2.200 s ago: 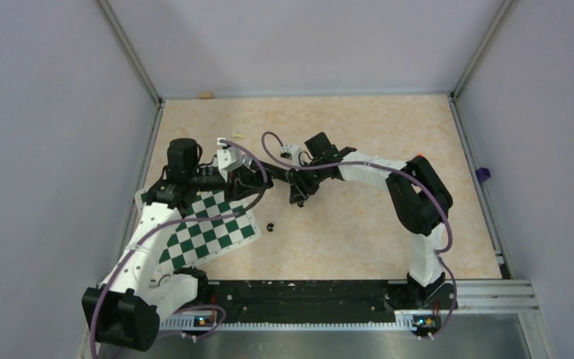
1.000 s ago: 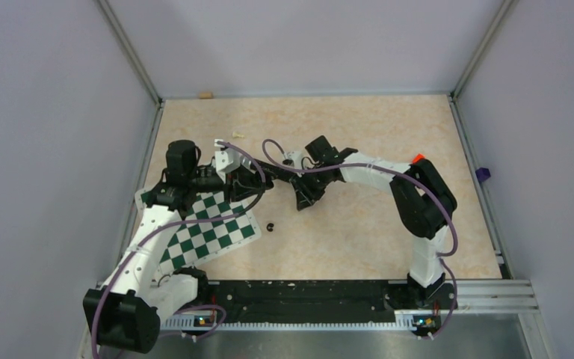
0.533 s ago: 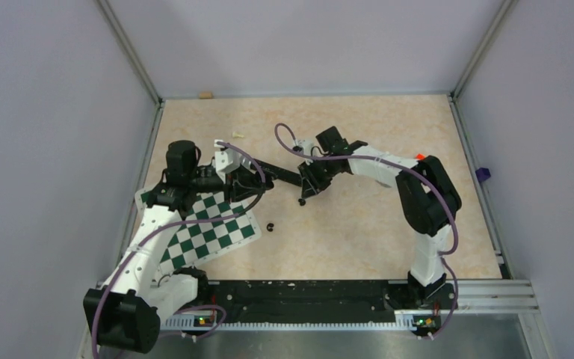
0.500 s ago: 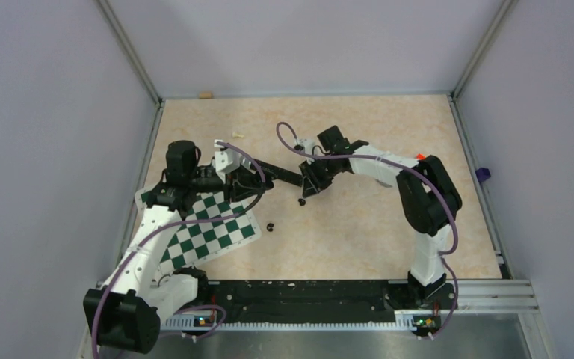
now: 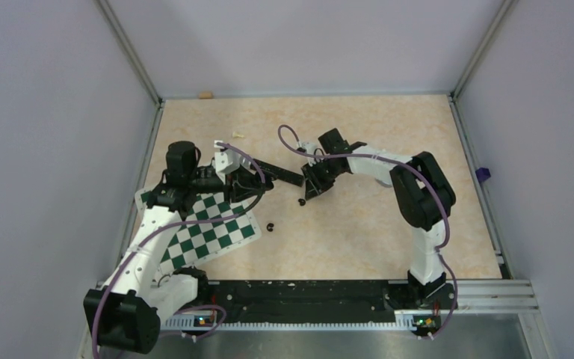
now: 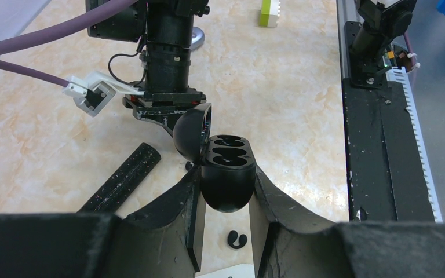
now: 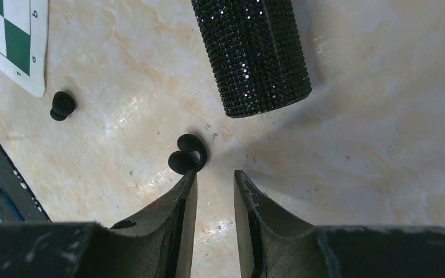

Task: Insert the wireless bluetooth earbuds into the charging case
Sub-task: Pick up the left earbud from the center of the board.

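Observation:
My left gripper is shut on the open black charging case, held above the table with its lid tipped back and both sockets empty. My right gripper is narrowly open and empty, low over the table. One black earbud lies just beyond its left fingertip and also shows in the top view. A second black earbud lies near the chessboard corner and shows in the top view and the left wrist view. No purple earbuds are in view.
A black glittery bar lies between the two grippers. A green-and-white chessboard lies under the left arm. A small cream piece lies further back. A green-and-white block shows in the left wrist view.
My right gripper has drawn back to the right, away from the case. A black earbud still lies on the table by its tips. The left gripper has held still.

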{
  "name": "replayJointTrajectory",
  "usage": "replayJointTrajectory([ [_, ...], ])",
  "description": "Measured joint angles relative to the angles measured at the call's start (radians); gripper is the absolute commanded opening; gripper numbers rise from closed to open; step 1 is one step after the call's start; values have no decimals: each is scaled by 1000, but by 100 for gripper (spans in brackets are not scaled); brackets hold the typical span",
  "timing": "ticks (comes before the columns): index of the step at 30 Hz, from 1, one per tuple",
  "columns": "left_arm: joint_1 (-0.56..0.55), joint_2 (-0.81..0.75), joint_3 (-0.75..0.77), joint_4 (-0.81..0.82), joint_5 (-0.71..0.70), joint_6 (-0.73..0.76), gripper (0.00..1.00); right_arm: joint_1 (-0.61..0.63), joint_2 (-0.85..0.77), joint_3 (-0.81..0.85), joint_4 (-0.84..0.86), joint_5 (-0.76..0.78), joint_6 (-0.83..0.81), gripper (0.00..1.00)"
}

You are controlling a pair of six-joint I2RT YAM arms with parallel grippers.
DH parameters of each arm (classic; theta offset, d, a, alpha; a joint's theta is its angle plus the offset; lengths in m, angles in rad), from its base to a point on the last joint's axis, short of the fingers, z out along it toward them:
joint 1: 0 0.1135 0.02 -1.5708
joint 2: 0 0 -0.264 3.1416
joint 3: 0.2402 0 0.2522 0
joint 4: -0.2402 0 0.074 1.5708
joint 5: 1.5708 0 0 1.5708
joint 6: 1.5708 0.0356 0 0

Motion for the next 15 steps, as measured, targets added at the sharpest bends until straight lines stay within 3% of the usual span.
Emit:
replayJointTrajectory([
  [15, 1, -7, -3, 0, 3, 0, 0, 39, 3, 0, 1, 0, 3, 32],
])
